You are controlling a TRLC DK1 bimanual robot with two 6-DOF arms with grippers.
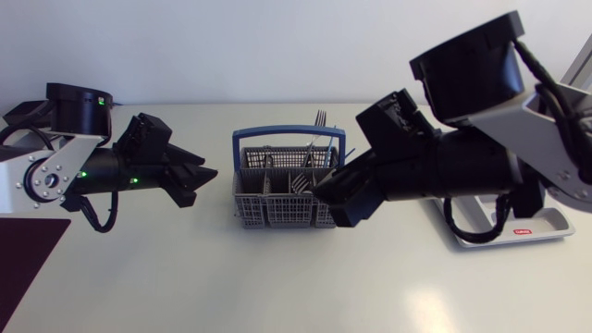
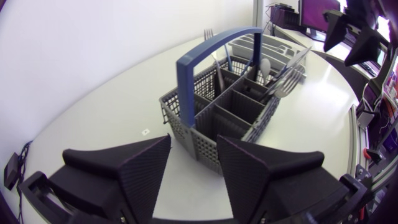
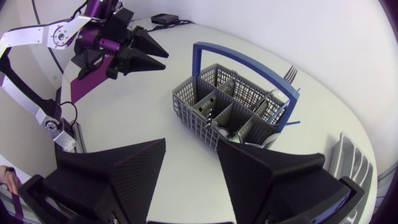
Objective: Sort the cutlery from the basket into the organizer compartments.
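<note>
Left gripper (image 1: 202,174) and right gripper (image 1: 324,191) open, empty, either side of the cutlery basket (image 1: 277,211) mid-table.
Forks (image 1: 320,118) stand tines-up inside; likely stiff, light, slick steel, so pinch a shaft just under the tines.

grey mesh basket (image 1: 277,211), blue handle (image 1: 289,132), blk left tool (image 2: 193,142), blk right tool (image 3: 191,144)

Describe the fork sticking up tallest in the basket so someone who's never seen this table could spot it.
Find the grey basket with the blue handle in the middle of the white table. At its far side one fork stands upright, tines up. Its tines reach higher than the handle; the other cutlery leans lower inside.
</note>
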